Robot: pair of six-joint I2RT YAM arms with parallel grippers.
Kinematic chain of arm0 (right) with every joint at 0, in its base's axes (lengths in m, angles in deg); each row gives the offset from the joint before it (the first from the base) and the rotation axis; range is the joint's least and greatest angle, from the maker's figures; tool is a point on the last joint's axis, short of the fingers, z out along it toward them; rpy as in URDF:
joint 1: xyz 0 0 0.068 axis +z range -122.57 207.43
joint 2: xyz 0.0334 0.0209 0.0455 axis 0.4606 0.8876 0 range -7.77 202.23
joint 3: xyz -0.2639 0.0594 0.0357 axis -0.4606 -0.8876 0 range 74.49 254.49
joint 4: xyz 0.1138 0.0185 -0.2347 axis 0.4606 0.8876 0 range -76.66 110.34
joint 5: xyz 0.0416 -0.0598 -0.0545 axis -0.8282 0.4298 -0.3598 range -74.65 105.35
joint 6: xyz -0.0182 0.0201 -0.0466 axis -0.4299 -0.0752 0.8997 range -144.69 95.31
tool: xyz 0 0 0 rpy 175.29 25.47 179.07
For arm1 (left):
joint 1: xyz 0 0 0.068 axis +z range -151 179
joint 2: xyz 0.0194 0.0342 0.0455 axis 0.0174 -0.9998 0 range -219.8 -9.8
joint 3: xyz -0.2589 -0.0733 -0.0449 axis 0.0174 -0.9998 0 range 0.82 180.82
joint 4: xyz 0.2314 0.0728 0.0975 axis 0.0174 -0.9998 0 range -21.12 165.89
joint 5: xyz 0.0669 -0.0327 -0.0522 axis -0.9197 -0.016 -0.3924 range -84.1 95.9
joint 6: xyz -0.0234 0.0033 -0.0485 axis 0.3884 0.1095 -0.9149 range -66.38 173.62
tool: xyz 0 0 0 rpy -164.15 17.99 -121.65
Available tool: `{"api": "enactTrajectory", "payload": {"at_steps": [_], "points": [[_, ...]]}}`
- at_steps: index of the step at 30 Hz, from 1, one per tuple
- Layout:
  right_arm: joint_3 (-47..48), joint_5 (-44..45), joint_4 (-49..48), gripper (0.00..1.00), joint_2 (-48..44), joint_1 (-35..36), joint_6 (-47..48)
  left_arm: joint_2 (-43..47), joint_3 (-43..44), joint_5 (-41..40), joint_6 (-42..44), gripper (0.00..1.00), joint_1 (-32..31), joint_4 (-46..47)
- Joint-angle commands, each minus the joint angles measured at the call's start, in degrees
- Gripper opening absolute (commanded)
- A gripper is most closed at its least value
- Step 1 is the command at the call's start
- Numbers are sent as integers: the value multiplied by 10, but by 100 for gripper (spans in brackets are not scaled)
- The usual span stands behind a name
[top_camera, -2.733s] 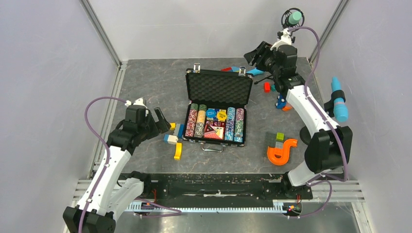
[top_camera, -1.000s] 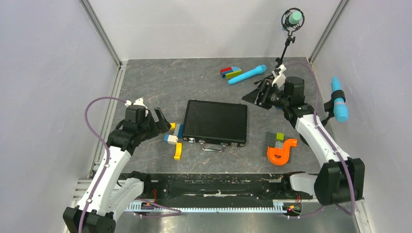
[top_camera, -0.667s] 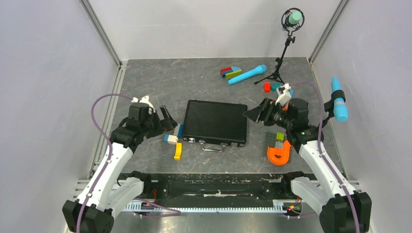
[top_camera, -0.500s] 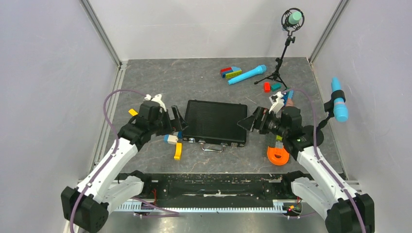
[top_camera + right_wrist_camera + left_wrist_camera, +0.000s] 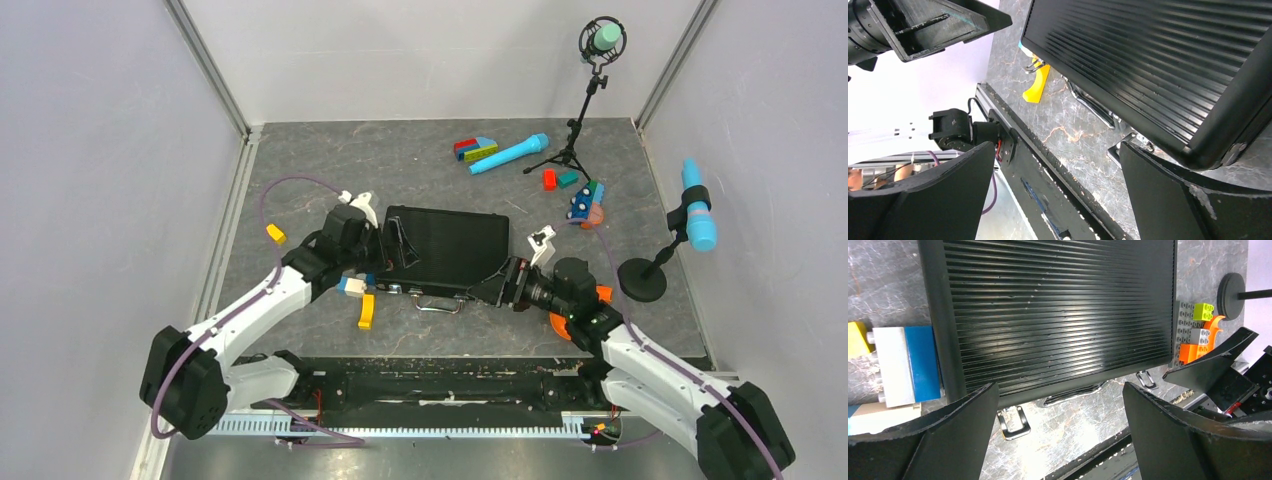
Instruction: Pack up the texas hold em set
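Black briefcase [image 5: 455, 245]: shut, middle of frame.
My left claw [image 5: 398, 243]: spread, at its left end.
My right claw [image 5: 495, 288]: spread, at its right corner.

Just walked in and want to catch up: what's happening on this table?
Two robot arms are packing up a poker set. The black ribbed briefcase lies flat with its lid down. The left gripper sits at its near left corner and the right gripper at its near right corner, both with jaws open and holding nothing. The silver latches on the near edge look unfastened.
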Motion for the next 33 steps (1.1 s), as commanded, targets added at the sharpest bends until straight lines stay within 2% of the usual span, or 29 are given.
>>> {"api": "enactTrajectory", "payload": {"at_steps": [1, 7, 15, 22, 33], "points": [[-20, -7, -125, 98, 20, 16, -46, -10, -24, 17, -29, 100, -5, 73], [-24, -11, -164, 98, 45, 32, -46, -14, -49, 21, -35, 100, -5, 115], [-47, -30, -227, 98, 101, 36, -62, -41, -59, 19, -39, 100, -5, 126], [-62, -4, -193, 98, 118, 40, -51, -64, -59, 5, -38, 100, -5, 107], [-113, 44, -190, 98, 137, 39, -51, -70, -58, -3, -33, 100, -5, 99]]}}
